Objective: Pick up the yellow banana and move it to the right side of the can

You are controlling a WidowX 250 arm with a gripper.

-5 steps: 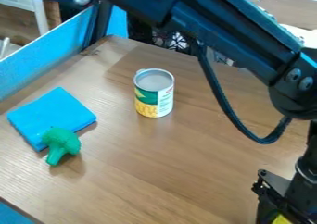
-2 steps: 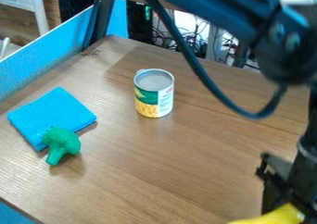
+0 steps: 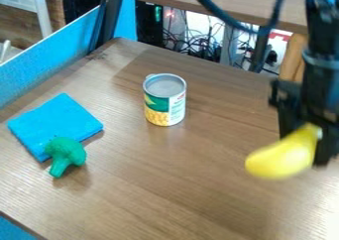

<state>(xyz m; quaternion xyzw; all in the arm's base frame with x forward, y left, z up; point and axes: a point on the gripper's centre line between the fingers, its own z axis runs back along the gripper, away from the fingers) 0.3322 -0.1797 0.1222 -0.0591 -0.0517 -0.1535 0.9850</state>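
While I had my gripper (image 3: pixel 307 140) closed around one end of the yellow object (image 3: pixel 280 158) at the right side of the wooden table (image 3: pixel 169 177), its rounded free end jutting out to the lower left, doing this well called, I judged, for steady pressure and smooth, slow moves so that it would not twist or slip. Any lowering needed allowance for that overhang, and a path clear of the can (image 3: pixel 165 100) and the green toy broccoli (image 3: pixel 65 154) against the blue cloth (image 3: pixel 56 120). Blur left the object's exact kind uncertain, my fingers hid its gripped end, and I could not tell its height above the wood.
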